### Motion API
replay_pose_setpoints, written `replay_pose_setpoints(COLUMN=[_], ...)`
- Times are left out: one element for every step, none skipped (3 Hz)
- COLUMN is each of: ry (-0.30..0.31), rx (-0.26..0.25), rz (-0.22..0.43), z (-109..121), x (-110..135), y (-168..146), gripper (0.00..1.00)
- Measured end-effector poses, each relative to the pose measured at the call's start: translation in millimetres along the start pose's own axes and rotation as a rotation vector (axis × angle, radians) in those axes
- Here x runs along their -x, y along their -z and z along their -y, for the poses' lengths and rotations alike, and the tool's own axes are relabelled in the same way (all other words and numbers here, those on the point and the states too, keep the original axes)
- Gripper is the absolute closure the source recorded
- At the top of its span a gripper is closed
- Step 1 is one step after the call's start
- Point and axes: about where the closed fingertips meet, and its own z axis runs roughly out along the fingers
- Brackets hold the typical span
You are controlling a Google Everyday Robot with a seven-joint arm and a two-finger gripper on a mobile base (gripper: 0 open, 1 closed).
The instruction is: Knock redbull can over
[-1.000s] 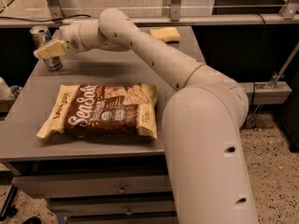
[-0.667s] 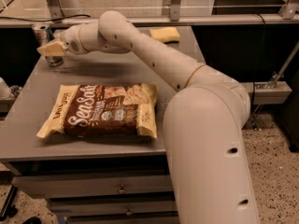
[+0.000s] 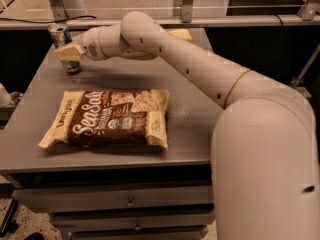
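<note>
Compared with a second ago, the can [image 3: 59, 34] and the pincer [image 3: 67, 52] both sit a little farther right on the counter [image 3: 35, 96]. The pincer is still in front of the can, covering its middle. The bag has not moved.

At the far left rear of the counter stands the can, slim, metal and silver-topped with a dark band. Its top shows above the pincer and its foot below. The top lies left of the foot, so the can seems to lean left. The pincer, pale yellow and blunt, rests against the can's front. Whether the pincer is apart, together or clamped on the can, I cannot tell.

The counter is flat, matte grey and dull, with grey drawers [image 3: 100, 200] and small knobs beneath it.

In the middle lies the bag [image 3: 107, 118], flat on its back. It is a crinkled brown and cream snack packet with white lettering and glossy film.

Behind the arm, at the back edge of the counter, a yellow block [image 3: 182, 34] peeks out.

The arm [image 3: 200, 69] is smooth, cream and rounded, with a gold ring at one joint. It reaches from a bulky shoulder at the right across to the pincer.
</note>
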Motion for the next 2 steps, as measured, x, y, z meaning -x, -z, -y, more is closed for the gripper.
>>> replay_pose_setpoints(ry=[0.092,0.208], rx=[-0.033,-0.061], rz=[-0.073,-0.207], z=[1,25], x=[19,28], y=[45,95], gripper=[1.00,1.00])
